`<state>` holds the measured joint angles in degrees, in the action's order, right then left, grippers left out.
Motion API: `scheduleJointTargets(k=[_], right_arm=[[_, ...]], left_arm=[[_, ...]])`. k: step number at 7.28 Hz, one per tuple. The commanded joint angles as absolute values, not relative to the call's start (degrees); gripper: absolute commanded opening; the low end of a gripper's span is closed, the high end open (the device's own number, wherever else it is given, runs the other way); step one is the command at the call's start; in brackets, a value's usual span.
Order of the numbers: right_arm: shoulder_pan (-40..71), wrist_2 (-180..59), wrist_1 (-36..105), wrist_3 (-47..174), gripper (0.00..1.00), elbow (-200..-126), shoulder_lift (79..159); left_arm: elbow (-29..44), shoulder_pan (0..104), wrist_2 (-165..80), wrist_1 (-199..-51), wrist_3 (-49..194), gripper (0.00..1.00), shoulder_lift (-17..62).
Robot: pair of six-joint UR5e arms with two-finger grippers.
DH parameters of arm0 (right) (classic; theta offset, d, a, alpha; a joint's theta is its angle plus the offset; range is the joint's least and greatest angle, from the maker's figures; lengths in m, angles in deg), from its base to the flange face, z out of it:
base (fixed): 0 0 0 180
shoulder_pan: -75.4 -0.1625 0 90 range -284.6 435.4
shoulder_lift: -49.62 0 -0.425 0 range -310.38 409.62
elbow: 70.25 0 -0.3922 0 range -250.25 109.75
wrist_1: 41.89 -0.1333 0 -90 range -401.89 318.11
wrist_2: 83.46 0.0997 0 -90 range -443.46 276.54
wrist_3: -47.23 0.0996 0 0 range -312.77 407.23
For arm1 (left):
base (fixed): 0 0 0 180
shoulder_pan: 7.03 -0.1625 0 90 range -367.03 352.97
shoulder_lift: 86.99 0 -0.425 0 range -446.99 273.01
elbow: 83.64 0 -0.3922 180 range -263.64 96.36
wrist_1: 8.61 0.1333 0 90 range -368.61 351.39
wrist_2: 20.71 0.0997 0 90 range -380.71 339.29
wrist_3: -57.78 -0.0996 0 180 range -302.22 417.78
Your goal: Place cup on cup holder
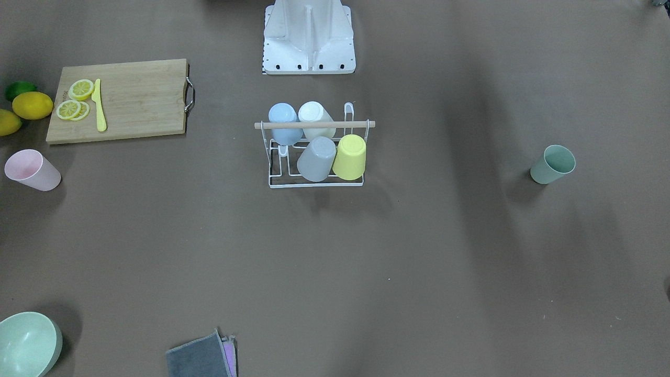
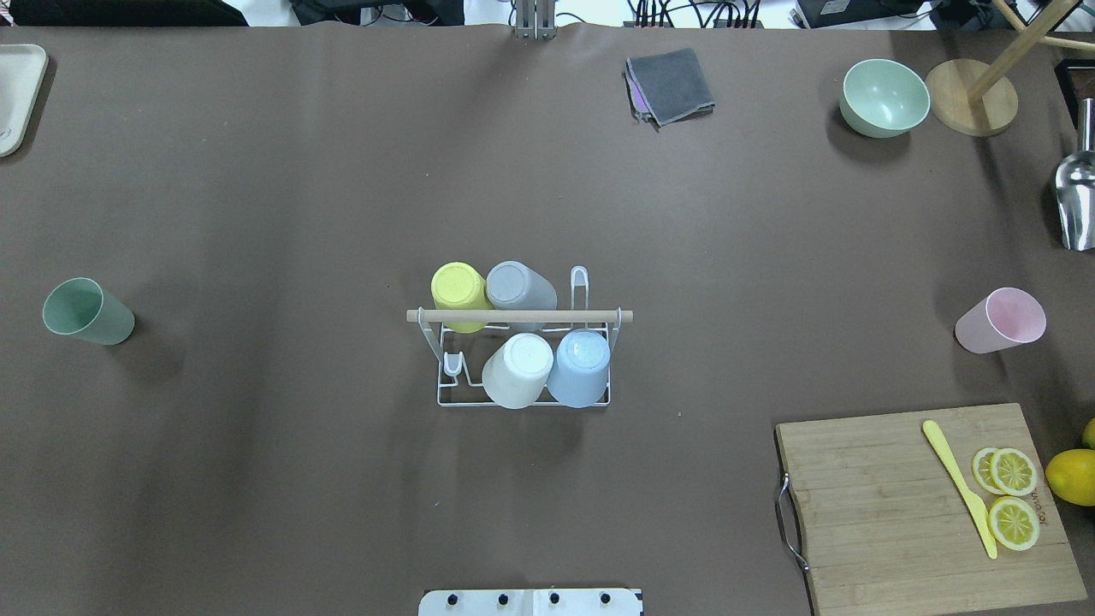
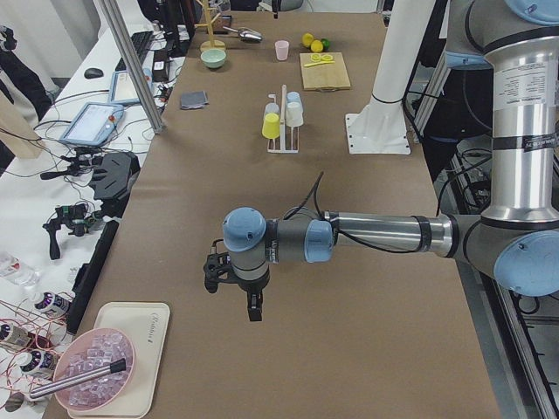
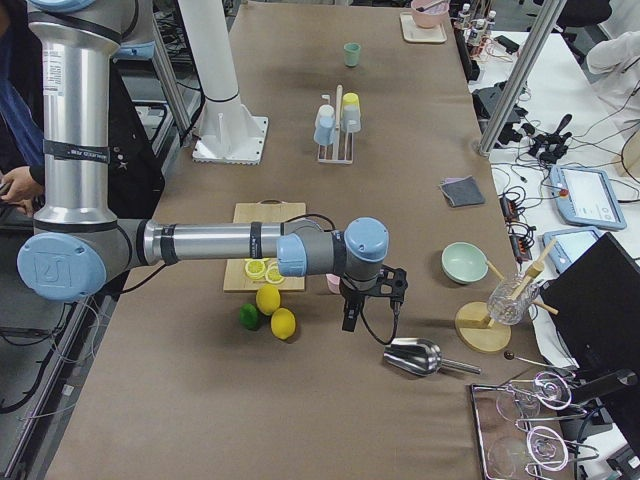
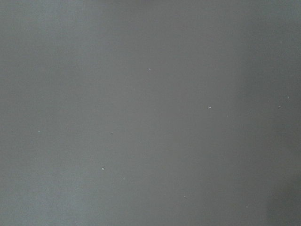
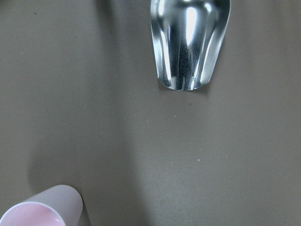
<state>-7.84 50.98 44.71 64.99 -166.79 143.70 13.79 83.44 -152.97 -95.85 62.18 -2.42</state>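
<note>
- Left jaws, at the end of the left arm [image 3: 376, 234], point down above the table [image 2: 257, 479]. Only the left side view shows them, so I cannot tell whether they are released or clenched. The left wrist view gives nothing but plain table surface.
- Right jaws, on the right arm [image 4: 220, 243], also point down and show in the right side view and at the top edge of the left side view, but I cannot tell their state either. The right wrist view has a metal scoop [image 6: 190, 42] at its top and the pink cup [image 6: 40, 212] in its lower left corner, with bare table between them.
- Overhead and front-facing views show neither arm, only the white robot base [image 1: 309, 39].
- Nearest the robot, on its right, a wooden cutting board [image 2: 928, 505] carries lemon slices [image 2: 1015, 523] and a yellow knife [image 2: 958, 488]. Whole lemons [image 1: 32, 104] lie just off its outer edge.
- Mid-table, the cup holder [image 2: 599, 316] stands with open table on every side.
- White cup [image 2: 519, 370] and blue cup [image 2: 582, 366] sit upside down on its near row, yellow cup [image 2: 459, 285] and grey cup [image 2: 519, 284] on its far row. One prong is bare at the near row's left end and one at the far row's right end.
- Green cup [image 2: 85, 311] stands mouth up close to the table's left end. The pink cup stands mouth up near the right end, just beyond the cutting board. Both are well apart from the cup holder.
- Farthest out, a folded grey cloth [image 2: 670, 84] and a green bowl [image 2: 885, 97] lie near the far edge.
</note>
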Motion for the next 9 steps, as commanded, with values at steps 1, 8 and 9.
scheduleJointTargets(k=[1,8,9], right_arm=[[-7.9,51.0,44.7,65.0,0.99,-166.8,144.2],[-7.1,51.4,44.9,65.4,0.98,-168.2,143.1],[-6.8,51.7,45.3,65.4,0.98,-168.2,143.1]], left_arm=[[14.1,83.4,-153.0,-96.1,61.8,0.98,-3.7],[13.9,83.6,-153.1,-96.0,62.2,0.98,-3.5],[14.4,83.7,-153.1,-96.0,62.2,0.98,-3.6]])
